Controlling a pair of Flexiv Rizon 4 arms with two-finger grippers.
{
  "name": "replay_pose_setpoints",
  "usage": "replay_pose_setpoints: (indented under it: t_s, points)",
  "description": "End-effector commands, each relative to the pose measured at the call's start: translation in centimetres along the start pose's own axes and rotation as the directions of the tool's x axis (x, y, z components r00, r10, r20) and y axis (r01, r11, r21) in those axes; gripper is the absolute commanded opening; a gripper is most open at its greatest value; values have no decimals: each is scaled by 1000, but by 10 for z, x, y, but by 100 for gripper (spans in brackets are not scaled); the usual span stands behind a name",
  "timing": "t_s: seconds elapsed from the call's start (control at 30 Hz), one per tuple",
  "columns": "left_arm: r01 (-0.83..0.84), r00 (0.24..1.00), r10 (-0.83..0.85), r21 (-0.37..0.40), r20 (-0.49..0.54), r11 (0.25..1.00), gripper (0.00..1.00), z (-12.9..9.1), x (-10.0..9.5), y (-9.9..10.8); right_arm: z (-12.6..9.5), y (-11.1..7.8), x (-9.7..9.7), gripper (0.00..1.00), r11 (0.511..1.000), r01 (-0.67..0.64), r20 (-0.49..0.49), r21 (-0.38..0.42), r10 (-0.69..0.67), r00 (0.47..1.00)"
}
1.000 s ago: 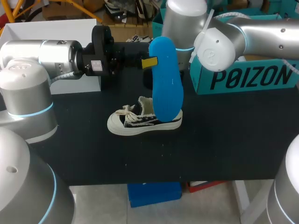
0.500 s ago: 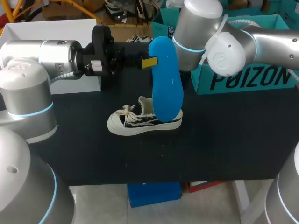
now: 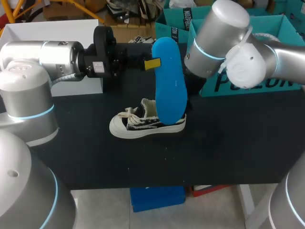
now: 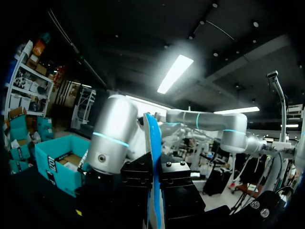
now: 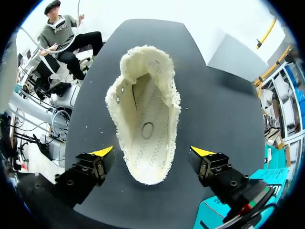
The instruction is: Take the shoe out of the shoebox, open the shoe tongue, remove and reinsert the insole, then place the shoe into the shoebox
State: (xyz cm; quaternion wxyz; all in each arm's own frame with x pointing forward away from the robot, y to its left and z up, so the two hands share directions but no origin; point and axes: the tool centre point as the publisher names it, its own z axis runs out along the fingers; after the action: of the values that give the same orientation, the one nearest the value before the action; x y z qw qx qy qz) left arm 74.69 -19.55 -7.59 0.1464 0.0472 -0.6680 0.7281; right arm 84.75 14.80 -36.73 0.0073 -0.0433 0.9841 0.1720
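Shift: our right gripper (image 5: 152,152) swings in, jaws open, shoe (image 5: 143,119) ahead between them | left gripper (image 3: 152,63) jaws keep clamping the upright insole (image 3: 169,83) | we judge reinsertion next

My right gripper (image 5: 152,151) hangs with its fingers wide apart, and the mouth of the shoe (image 5: 145,129) lies uncovered between and ahead of them. The blue insole (image 3: 169,81), clamped by my left gripper (image 3: 151,63), stands upright over the shoe's heel, just beside my right arm. The teal shoebox (image 3: 286,26) closes the back right. The table (image 3: 238,148) in front of the shoe is free
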Motion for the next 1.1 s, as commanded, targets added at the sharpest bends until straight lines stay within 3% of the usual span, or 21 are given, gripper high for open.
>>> replay_pose_setpoints:
  t_s: [0.03, 0.57, 1.1]
  points:
    - [-2, 1000, 2, 1, 5, 1000, 0, 2, 0, 1, 4, -9, 4, 100, 996, -3, 15, -91, 4, 1000]
    - [-2, 1000, 2, 1, 5, 1000, 0, 2, 0, 1, 12, -23, 5, 100, 956, -20, 50, -294, 36, 998]
    - [-2, 1000, 2, 1, 5, 1000, 0, 2, 0, 1, 29, -34, 3, 100, 906, -32, 40, -422, 53, 998]
